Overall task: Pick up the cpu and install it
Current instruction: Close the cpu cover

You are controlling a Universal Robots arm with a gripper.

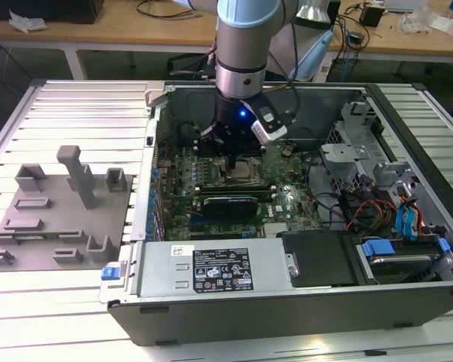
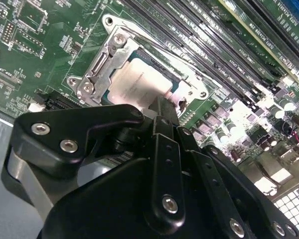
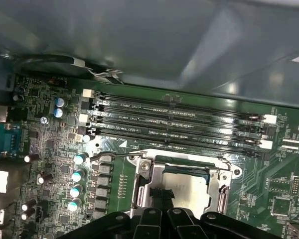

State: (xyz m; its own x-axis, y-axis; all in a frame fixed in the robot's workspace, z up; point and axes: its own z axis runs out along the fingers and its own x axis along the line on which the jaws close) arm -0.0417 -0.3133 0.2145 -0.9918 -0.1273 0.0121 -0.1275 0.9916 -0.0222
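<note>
The cpu point(image 2: 134, 84) is a flat square chip with a pale metal top. It lies level inside the metal socket frame point(image 2: 97, 69) on the green motherboard, seen also in the first wrist view as the cpu point(image 3: 189, 189) and in the exterior view as the cpu point(image 1: 245, 170). My gripper point(image 2: 161, 105) hangs straight over it, its black fingers drawn together into one narrow tip at the chip's near edge. That tip touches or nearly touches the chip's top. The same gripper point(image 3: 162, 195) covers part of the chip. In the exterior view the gripper point(image 1: 234, 158) reaches down into the open computer case.
Long memory slots point(image 3: 179, 124) run beside the socket, and capacitors point(image 3: 77, 174) stand on its other side. A power supply point(image 1: 219, 271) sits at the case's front. A drive cage point(image 1: 347, 151) and cables are at the exterior view's right, and grey fixture blocks point(image 1: 60, 211) at its left.
</note>
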